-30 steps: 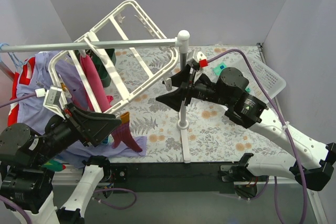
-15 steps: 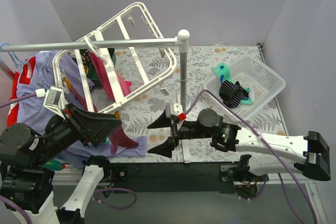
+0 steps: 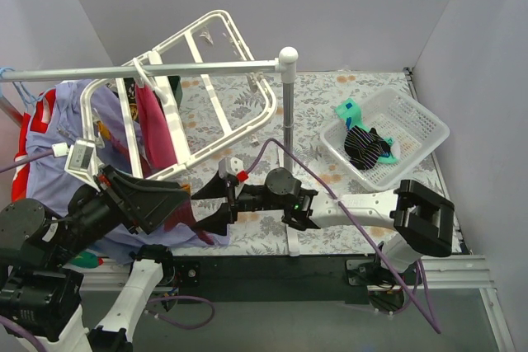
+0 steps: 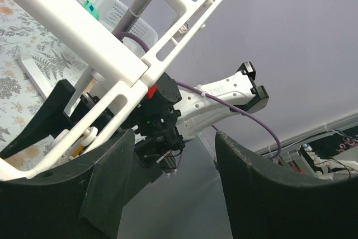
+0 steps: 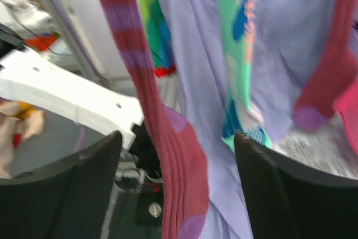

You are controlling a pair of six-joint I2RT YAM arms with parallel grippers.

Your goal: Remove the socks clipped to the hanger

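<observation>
The white hanger [image 3: 216, 72] hangs tilted from the grey rail, and its bars cross the left wrist view [image 4: 106, 48]. A magenta-pink sock [image 3: 153, 131] is clipped to it. My right gripper [image 3: 208, 206] is open, low under the hanger. In the right wrist view it [image 5: 178, 141] straddles a hanging red-magenta sock with a purple toe [image 5: 179, 177], without closing on it. A teal-green sock [image 5: 238, 54] and another pink sock [image 5: 327, 82] hang beside it. My left gripper [image 3: 169, 199] is open and empty [image 4: 173, 138], next to the frame's lower corner.
The grey rail [image 3: 165, 68] rests on a pole [image 3: 286, 121] whose base stands mid-table. A white mesh basket [image 3: 417, 125] at the right holds a teal sock and a black striped sock [image 3: 363, 144]. A lavender shirt [image 5: 190, 82] and a rainbow-striped garment hang at the left.
My right arm has swung from beside the pole down and left, under the hanger, to the hanging socks. The basket is now uncovered. The hanger has swung a little.
</observation>
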